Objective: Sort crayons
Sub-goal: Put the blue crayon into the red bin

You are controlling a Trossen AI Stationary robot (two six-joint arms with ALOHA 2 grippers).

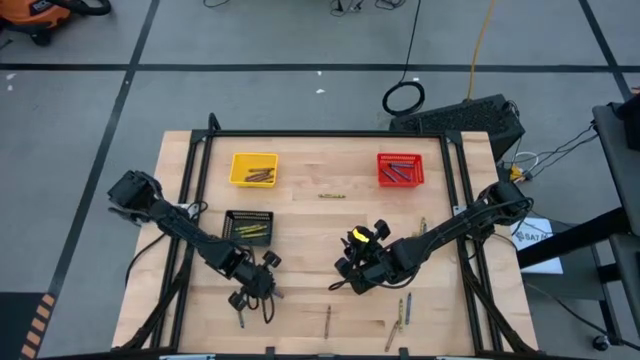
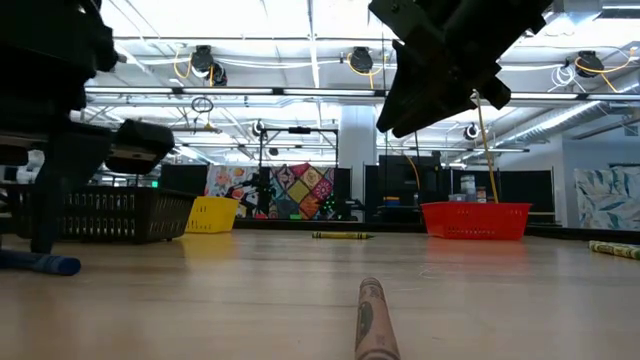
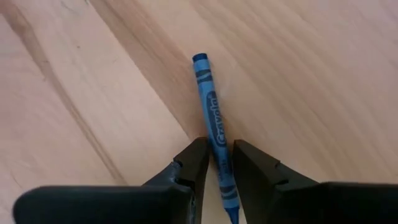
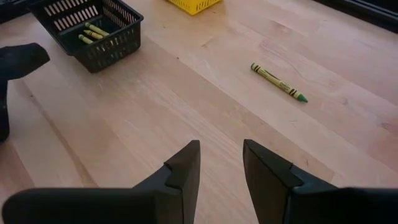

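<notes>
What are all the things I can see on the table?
Table: one, light wood, under everything.
Yellow basket: one, far left, brown crayons inside.
Red basket: one, far right, blue crayons inside.
Black basket: one, left side, yellow-green crayons inside.
Green crayon: one, loose between the yellow and red baskets.
Blue crayon: one, at the left pincer.
Loose crayons: several, near the front edge.
Left pincer: at the blue crayon.
Right pincer: open, mid-table.

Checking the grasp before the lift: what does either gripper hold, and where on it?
The left gripper straddles the blue paper-wrapped crayon near its tip end; whether it is clamped cannot be told. The right gripper holds nothing.
</notes>
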